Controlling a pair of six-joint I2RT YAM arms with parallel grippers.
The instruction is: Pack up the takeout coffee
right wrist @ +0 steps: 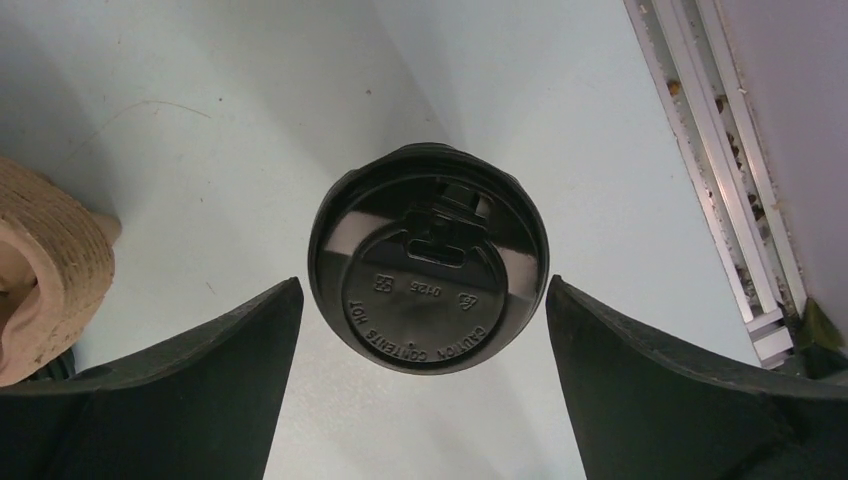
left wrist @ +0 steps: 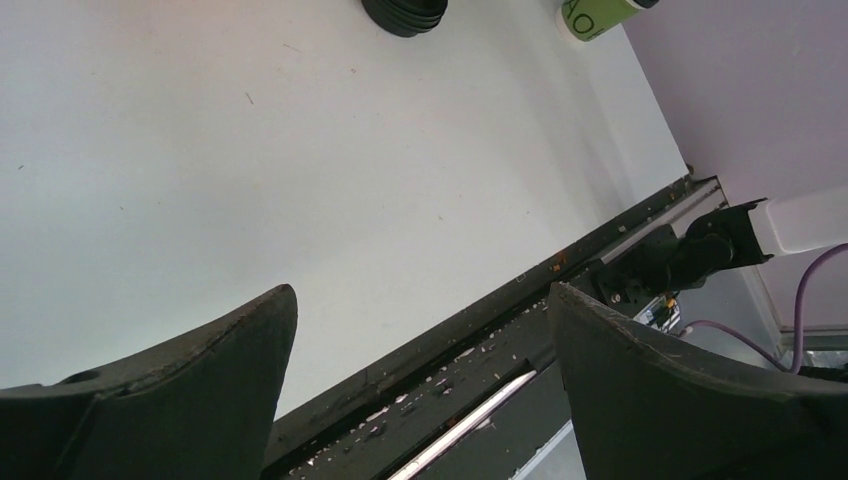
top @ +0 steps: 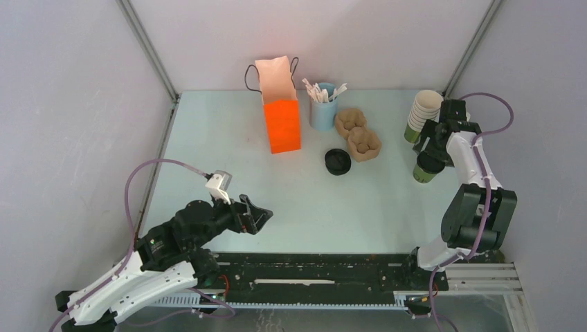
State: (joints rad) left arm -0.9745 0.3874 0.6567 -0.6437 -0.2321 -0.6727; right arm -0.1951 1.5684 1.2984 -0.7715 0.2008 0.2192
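Observation:
The takeout coffee (top: 423, 172), a green cup under a black lid (right wrist: 430, 262), stands on the table at the far right. My right gripper (top: 430, 149) hangs straight above it, open. In the right wrist view the lid sits between the two fingertips (right wrist: 222, 352) with a narrow gap on each side, nothing touching. The brown pulp carrier (top: 358, 135) lies to the cup's left, and its edge (right wrist: 45, 270) shows there too. My left gripper (top: 257, 215) is open and empty over the table's near left. From the left wrist, the cup's base (left wrist: 597, 14) shows far off.
An orange paper bag (top: 283, 114) stands at the back centre beside a blue cup of stirrers (top: 322, 105). A stack of lidless cups (top: 423, 113) stands behind the coffee. Loose black lids (top: 337, 161) lie by the carrier. A black rail (top: 311, 272) runs along the near edge.

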